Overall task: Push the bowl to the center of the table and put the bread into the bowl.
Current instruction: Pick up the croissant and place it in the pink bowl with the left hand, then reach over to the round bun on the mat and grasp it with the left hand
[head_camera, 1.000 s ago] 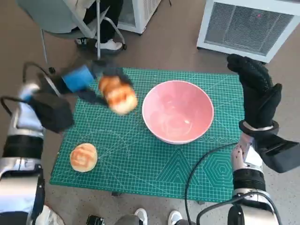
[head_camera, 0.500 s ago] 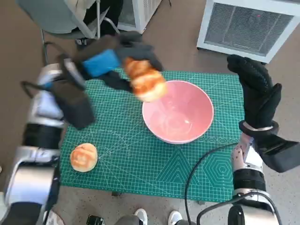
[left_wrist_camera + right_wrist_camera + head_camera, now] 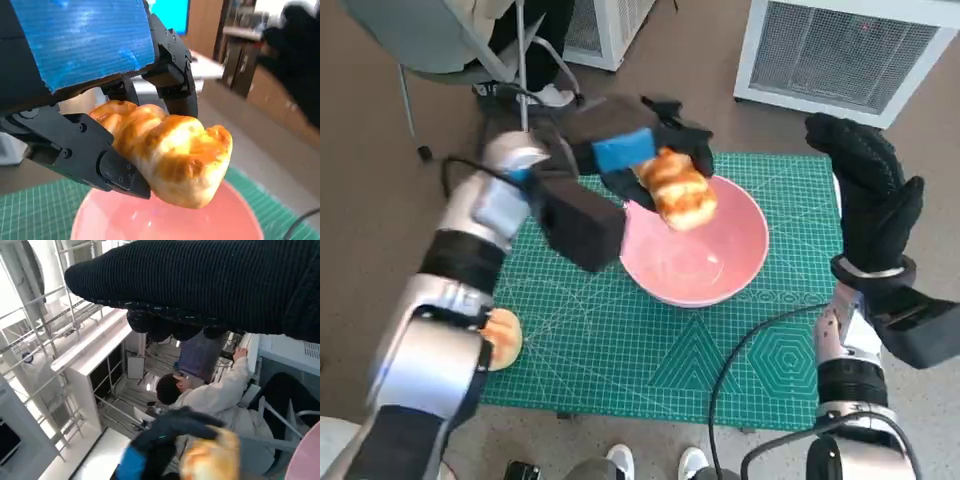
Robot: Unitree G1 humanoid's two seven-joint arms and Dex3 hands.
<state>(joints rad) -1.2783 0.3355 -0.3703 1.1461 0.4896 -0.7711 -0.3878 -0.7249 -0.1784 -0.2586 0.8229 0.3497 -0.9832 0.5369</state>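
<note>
In the head view, the left hand (image 3: 625, 150) has carried the bread (image 3: 678, 188) from beside the bowl (image 3: 740, 250) to above its far rim; the right hand (image 3: 868, 190) stays raised, fingers spread, holding nothing. In the left wrist view, black fingers (image 3: 100, 155) clamp the bread (image 3: 175, 160) over the pink bowl (image 3: 240, 225). In the right wrist view, a blurred bread (image 3: 212, 457) shows.

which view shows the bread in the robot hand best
The left wrist view: the bread fills the frame, sharp, gripped by the left robot hand above the pink bowl. The head view shows it smaller, over the bowl's rim; the right wrist view shows only a blur.
</note>
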